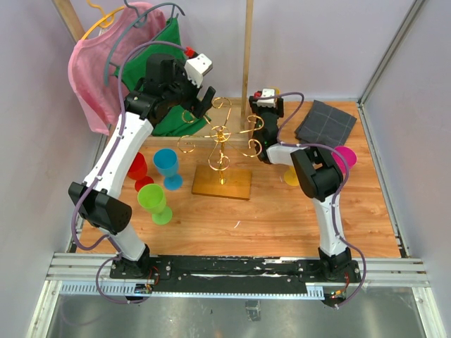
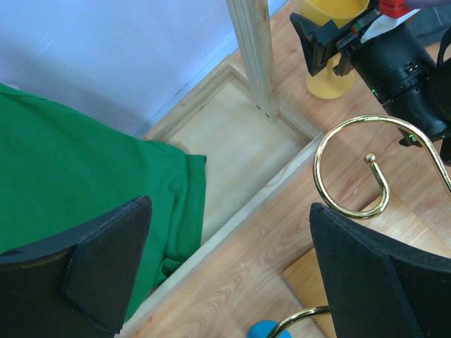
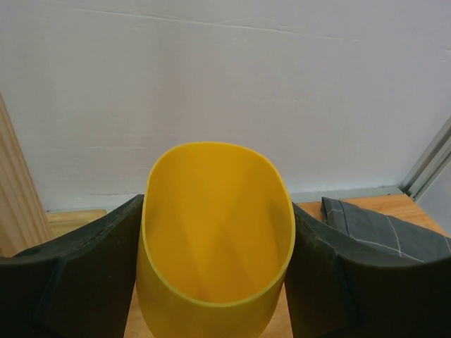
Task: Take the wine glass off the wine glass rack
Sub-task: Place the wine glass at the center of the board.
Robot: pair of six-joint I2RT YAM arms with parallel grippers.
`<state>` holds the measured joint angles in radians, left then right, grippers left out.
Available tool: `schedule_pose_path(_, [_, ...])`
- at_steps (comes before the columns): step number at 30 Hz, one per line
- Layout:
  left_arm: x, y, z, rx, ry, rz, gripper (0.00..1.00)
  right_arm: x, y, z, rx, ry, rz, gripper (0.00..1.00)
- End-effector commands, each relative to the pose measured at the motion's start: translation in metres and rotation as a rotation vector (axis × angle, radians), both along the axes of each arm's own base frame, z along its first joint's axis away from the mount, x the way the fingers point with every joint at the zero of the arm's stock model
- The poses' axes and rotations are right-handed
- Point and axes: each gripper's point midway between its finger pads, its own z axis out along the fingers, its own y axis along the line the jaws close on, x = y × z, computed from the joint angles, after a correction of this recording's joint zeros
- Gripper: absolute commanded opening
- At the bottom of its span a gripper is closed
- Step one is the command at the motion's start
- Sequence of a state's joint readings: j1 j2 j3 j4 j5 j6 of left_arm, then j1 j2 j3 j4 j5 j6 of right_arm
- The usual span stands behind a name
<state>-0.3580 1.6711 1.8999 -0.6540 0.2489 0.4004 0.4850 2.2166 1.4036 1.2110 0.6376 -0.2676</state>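
Right gripper is clamped on the yellow wine glass. Both black fingers press the bowl from the sides, hard enough that it's squished into an oval, open mouth facing the wrist cam. So the glass is up in that grip, just to the right of the wine glass rack and its right-hand curls. From overhead it's mostly hidden, so I can't tell if it touches the wire.

Left gripper is spread wide with nothing in it — it hovers at the rack's back-left side, one gold scroll just beside its right finger. Under it are a green cloth and a wooden post.

Further out, the rack stands on its square wood base mid-table. Green cup, blue cup and red cup are to its left, pink cup and grey folded cloth on the right.
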Motion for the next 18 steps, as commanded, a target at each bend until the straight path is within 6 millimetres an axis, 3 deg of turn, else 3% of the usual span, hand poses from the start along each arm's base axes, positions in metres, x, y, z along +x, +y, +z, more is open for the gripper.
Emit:
schedule_pose_path(1, [-0.005,-0.005,-0.001,0.010,0.003,-0.030,0.99,-0.005,0.020,0.011,0.029,-0.055,0.004,0.47])
schedule_pose_path(18, [-0.005,-0.006,-0.010,0.021,0.020,-0.037,0.99,-0.009,0.012,-0.020,0.041,-0.023,-0.051,0.46])
